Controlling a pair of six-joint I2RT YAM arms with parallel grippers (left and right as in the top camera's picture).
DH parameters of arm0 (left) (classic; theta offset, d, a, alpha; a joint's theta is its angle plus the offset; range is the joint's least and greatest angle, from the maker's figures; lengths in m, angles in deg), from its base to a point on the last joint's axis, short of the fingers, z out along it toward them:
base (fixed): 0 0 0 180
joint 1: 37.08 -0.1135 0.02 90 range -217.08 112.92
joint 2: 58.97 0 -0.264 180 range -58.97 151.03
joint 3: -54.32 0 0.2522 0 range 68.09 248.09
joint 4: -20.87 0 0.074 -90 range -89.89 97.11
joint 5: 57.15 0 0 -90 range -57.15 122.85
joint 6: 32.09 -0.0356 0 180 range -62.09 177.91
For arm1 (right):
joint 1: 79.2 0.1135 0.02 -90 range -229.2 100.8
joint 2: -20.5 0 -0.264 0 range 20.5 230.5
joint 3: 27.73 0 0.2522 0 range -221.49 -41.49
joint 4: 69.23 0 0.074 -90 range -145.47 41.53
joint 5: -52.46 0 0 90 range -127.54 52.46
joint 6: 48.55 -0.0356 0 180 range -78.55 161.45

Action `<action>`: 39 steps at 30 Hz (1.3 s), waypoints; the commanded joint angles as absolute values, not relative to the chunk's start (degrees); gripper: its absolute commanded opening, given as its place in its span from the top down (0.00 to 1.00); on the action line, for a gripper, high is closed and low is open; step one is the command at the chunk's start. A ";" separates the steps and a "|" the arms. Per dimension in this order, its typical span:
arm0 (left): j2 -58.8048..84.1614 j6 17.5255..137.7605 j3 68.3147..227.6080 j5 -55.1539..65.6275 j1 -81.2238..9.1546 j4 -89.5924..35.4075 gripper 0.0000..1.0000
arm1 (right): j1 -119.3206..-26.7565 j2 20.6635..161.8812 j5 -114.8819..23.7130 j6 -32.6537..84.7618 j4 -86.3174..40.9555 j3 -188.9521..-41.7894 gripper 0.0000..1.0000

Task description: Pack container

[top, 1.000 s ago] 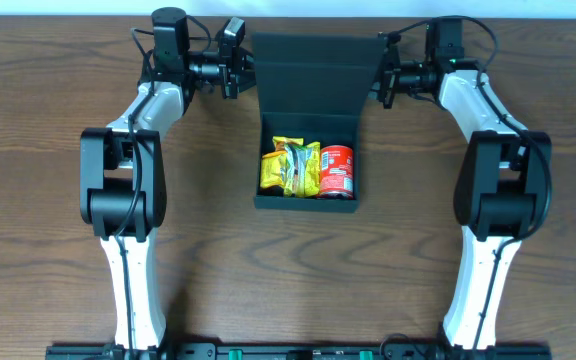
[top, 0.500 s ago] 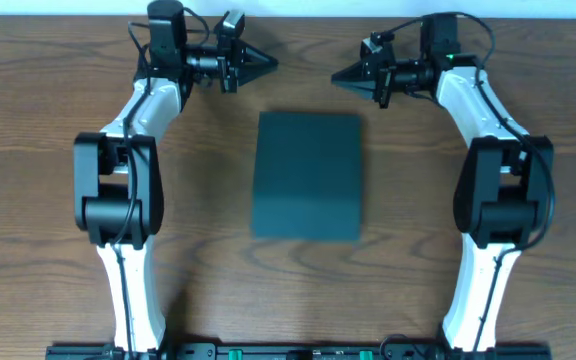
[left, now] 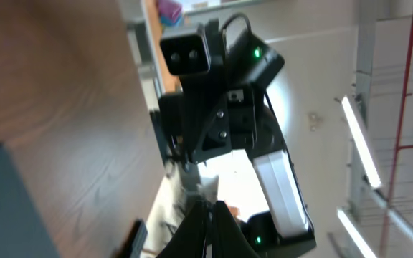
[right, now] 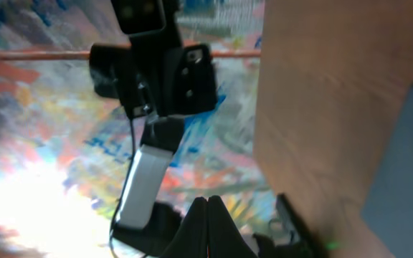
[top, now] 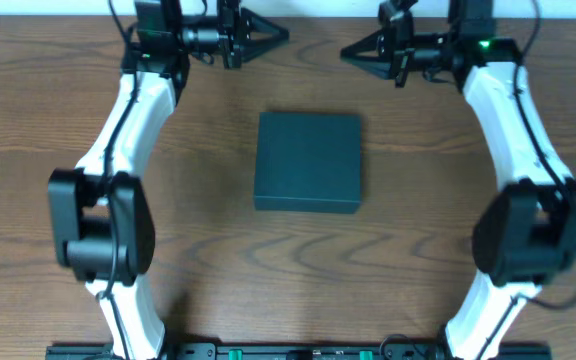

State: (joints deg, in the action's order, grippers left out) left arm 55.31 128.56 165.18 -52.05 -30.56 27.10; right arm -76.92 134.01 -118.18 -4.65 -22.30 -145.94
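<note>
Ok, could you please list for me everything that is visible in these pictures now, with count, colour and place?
container: one, dark teal, middle of the table, lid shut, so its contents are hidden.
table: one, brown wood grain, under everything.
left arm: one, white and black, reaching to the far edge, left of the container; jaws shut and empty, pointing toward the other arm.
right arm: one, white and black, reaching to the far edge, right of the container; a green light shows near its wrist; jaws shut and empty, apart from the container.
</note>
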 commanded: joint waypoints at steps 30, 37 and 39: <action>42.76 75.71 165.73 41.78 -23.94 -54.49 0.94 | -71.85 107.65 -34.78 23.43 20.58 -135.56 0.98; 42.79 73.09 157.18 43.09 -24.16 -56.26 0.94 | -73.77 107.68 -38.69 23.50 12.85 -121.24 0.99; 42.79 73.06 152.03 40.71 -24.16 -54.40 0.94 | -73.62 107.68 -39.52 23.13 10.27 -118.09 0.98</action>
State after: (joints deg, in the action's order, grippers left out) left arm 43.16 75.40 157.45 39.53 -23.94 -55.10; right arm -73.62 107.61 -37.88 22.84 11.75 -120.98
